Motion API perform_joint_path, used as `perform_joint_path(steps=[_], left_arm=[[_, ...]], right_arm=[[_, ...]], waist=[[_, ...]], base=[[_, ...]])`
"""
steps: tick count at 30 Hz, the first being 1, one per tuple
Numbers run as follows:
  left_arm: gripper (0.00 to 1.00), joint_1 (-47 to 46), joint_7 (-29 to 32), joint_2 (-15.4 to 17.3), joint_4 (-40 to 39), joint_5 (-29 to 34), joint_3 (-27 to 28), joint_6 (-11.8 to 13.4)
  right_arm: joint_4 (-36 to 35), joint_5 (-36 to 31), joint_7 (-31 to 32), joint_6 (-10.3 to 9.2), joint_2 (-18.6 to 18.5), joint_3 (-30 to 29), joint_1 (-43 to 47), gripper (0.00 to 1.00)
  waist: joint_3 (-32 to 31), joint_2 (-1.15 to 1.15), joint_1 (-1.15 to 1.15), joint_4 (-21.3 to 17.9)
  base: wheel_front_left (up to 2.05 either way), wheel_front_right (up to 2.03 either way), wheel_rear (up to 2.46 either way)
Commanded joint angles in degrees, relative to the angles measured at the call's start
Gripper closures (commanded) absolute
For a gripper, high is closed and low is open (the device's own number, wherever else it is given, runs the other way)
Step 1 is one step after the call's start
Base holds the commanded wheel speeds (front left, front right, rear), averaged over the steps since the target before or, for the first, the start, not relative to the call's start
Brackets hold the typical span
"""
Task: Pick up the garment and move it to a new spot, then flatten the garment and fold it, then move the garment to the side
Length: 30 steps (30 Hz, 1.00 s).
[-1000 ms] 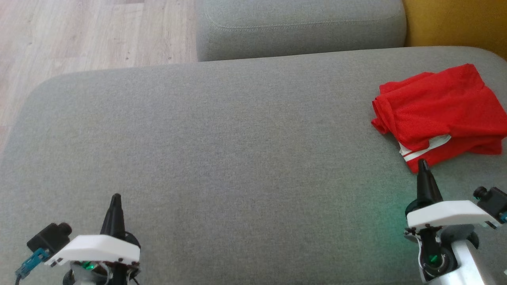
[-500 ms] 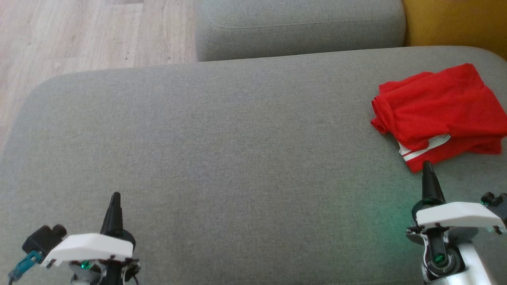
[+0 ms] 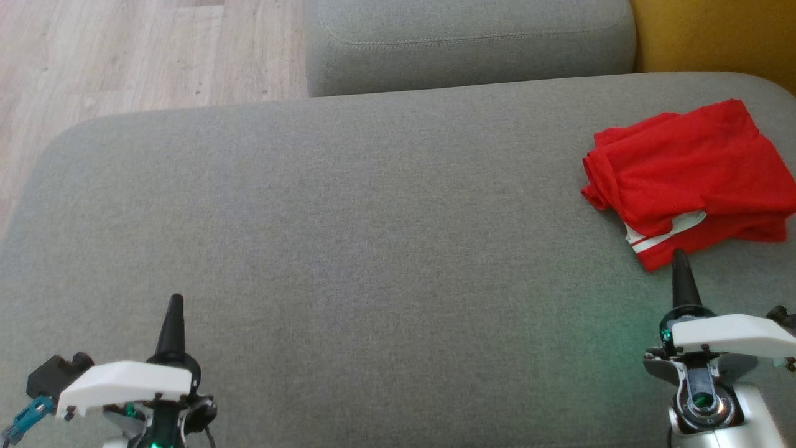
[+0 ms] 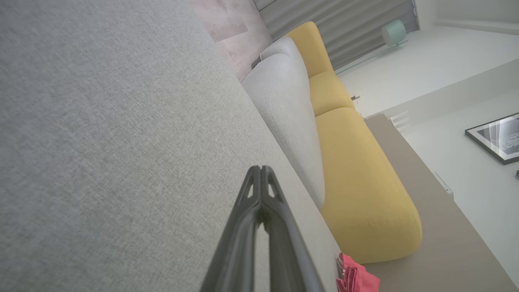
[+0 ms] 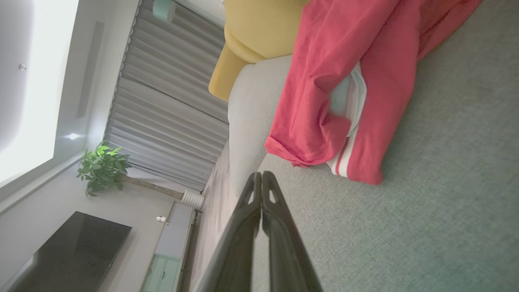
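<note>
The red garment (image 3: 690, 174) lies as a loosely folded bundle at the far right of the large grey seat cushion (image 3: 373, 218), with a white-striped hem turned out along its near side. Its right edge runs past the border of the head view. The right gripper (image 3: 679, 255) sits at the near right, fingers clenched tip to tip and grasping nothing. Its tips point at the near corner of the garment and stand just beside it, and the right wrist view shows a strip of grey upholstery between the tips and the striped hem. The left gripper (image 3: 176, 302) sits at the near left, well apart from the garment, fingers likewise clenched on nothing and held over the grey upholstery. A second grey cushion (image 3: 466, 43) butts against the far edge of the seat. A yellow cushion (image 3: 709, 34) adjoins it on the right, directly beyond the garment. Pale wooden floor (image 3: 124, 56) shows at the far left. The right wrist view also takes in a pleated grey curtain (image 5: 170, 101), a potted plant (image 5: 103, 168) and a dark screen (image 5: 69, 251).
</note>
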Motion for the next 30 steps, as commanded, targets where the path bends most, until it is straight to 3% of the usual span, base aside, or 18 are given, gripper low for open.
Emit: perform_joint_path(steps=[1, 30], left_arm=[[1.0, -3.12, 0.77, 0.57, -2.25, -2.27, 1.54, -0.51], [1.0, -4.11, 5.49, 0.67, -3.34, -21.15, 3.25, -1.73]], right_arm=[[-2.66, 2.19, 0.55, 0.3, -0.02, 0.32, -0.76, 1.0], [-6.27, 19.23, 5.19, 0.4, 0.99, -2.74, 0.53, 1.0]], waist=[[0.0, 0.0, 0.0, -0.01], [0.02, 0.0, 0.0, -0.18]], base=[[0.0, 0.0, 0.0], [0.0, 0.0, 0.0]])
